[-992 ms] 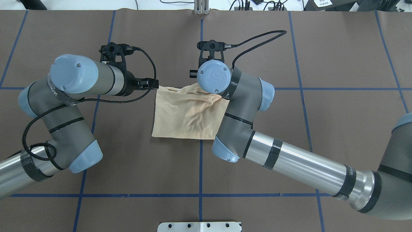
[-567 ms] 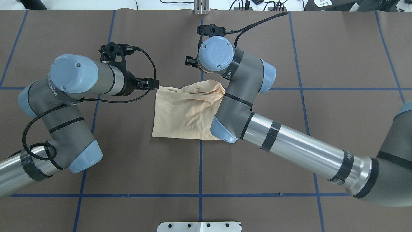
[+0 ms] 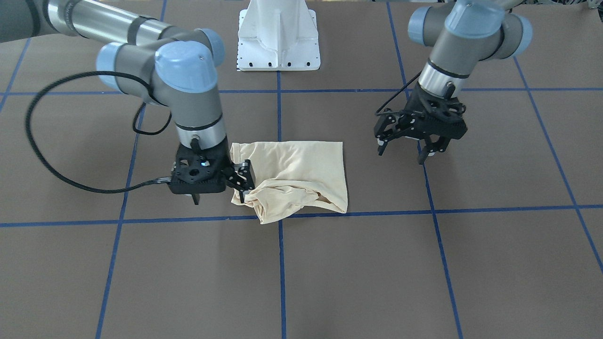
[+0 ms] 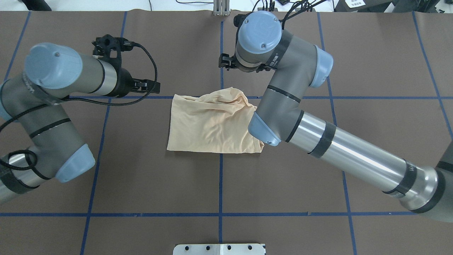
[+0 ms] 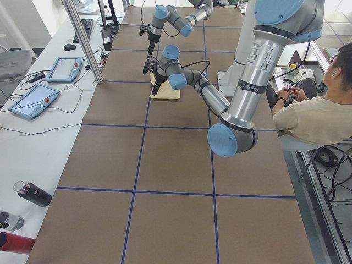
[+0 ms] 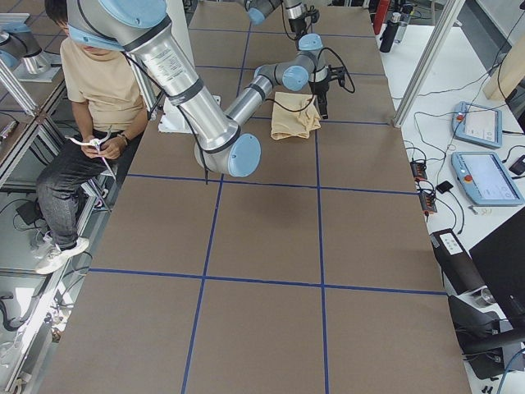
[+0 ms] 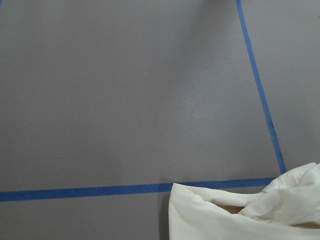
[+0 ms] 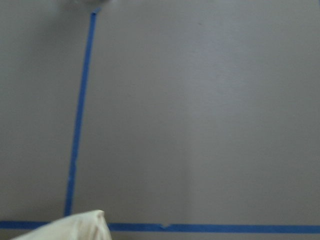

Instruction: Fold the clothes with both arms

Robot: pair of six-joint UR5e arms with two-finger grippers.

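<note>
On the brown, blue-taped bench point(image 3: 424, 263), the pale cream-yellow long-sleeved T-shirt point(image 3: 301, 165) lies folded, its near edge bunched. The black two-finger right claw point(image 3: 219, 197) hangs released near that bunch. The left claw point(image 3: 401, 155) hangs released too, well apart. The loose bunch could slump open or crease into later folds. No container shows.

Place: a robotics lab, set up as a test cell.
Desk: one long desk point(image 4: 159, 184) under a brown mat, gridded with blue tape lines point(image 4: 220, 184).
Robot: two industrial arms, left arm point(image 4: 49, 117) and right arm point(image 4: 354, 161), rising from a white pedestal point(image 3: 279, 33) mounted on the desk.
Controls: your teach pendants point(image 5: 65, 69) lie cabled on the white side bench point(image 5: 33, 148), a keyboard point(image 5: 88, 27) further along.
Frame: an aluminium post point(image 5: 82, 38) stands at the desk edge.
Staff: You point(image 5: 311, 113) sit just beside the robot's base.
Clutter: drink bottles point(image 5: 33, 193) on the bench.
</note>
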